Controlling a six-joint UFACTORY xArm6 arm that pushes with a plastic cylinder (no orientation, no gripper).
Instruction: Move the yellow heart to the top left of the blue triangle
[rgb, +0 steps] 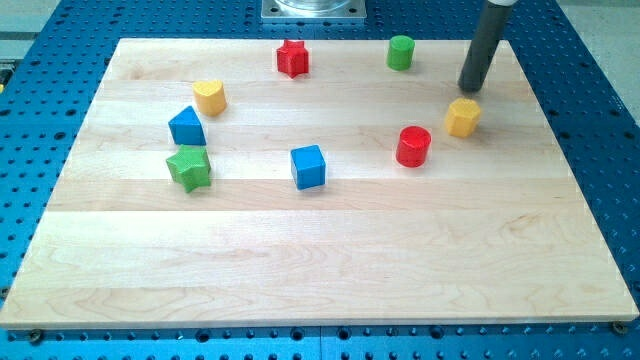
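The yellow heart lies at the view's upper left of the board. The blue triangle sits just below and a little left of it, a small gap apart. My tip is at the view's upper right, far from both, just above the yellow hexagon. The rod rises out of the view's top edge.
A green star lies right below the blue triangle. A blue cube sits mid-board. A red cylinder is left of the yellow hexagon. A red star and a green cylinder are near the top edge.
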